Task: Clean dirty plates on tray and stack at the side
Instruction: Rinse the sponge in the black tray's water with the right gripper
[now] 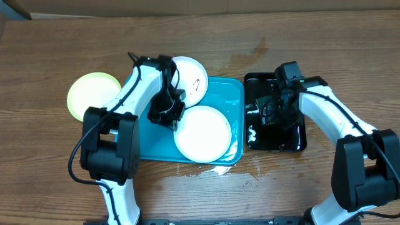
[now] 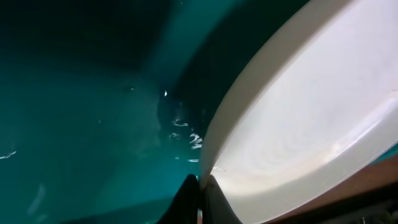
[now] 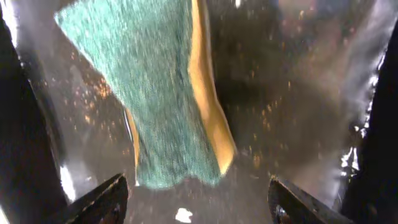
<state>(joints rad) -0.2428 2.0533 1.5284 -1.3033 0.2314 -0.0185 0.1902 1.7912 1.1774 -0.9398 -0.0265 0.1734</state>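
A white plate (image 1: 203, 132) lies on the turquoise tray (image 1: 227, 95), near its front right. My left gripper (image 1: 169, 115) is shut on the left rim of this plate; the left wrist view shows the fingers (image 2: 200, 198) pinching the plate's edge (image 2: 298, 124) above the tray floor (image 2: 81, 124). A second white plate (image 1: 189, 78) with dark smears overlaps the tray's back edge. A lime-green plate (image 1: 92, 94) sits on the table left of the tray. My right gripper (image 1: 265, 111) is open over the black tray (image 1: 294, 142), just short of a green and yellow sponge (image 3: 168, 106).
The wet black tray (image 3: 298, 93) stands right of the turquoise tray. Water or foam is spilled at the turquoise tray's front right corner (image 1: 219, 169). A damp patch marks the wood behind the trays (image 1: 247, 56).
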